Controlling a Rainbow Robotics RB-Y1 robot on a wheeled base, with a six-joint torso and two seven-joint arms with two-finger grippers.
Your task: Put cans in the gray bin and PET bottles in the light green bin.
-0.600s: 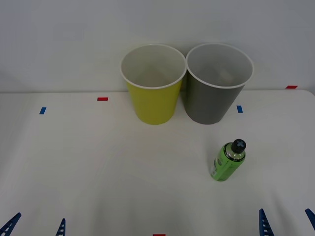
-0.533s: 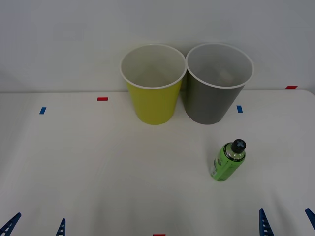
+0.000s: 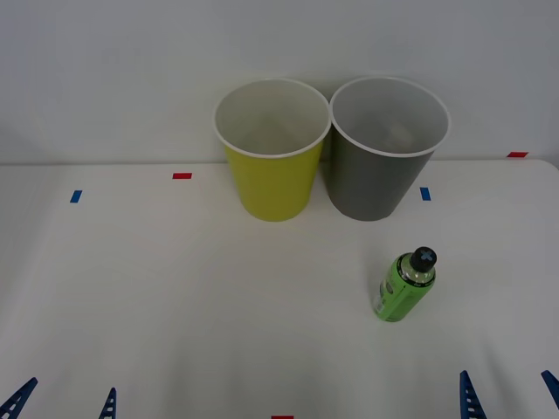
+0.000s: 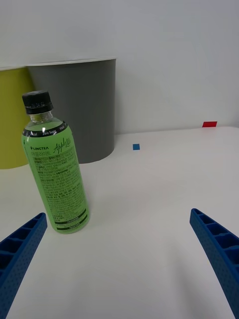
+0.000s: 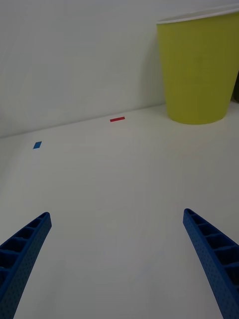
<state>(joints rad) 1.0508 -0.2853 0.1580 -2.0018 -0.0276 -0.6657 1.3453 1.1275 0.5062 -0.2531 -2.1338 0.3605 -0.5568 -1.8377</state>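
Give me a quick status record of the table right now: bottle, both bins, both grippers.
bottle: green-label bottle with black cap, upright on the table, in front of the gray bin, not held
gray bin: at the back, on the robot's right, upright
light green bin: beside the gray bin, on its left, upright
right gripper: open, low at the near edge, bottle ahead and slightly to its left
left gripper: open, low at the near edge, holding nothing
table: white, with small red and blue tape marks
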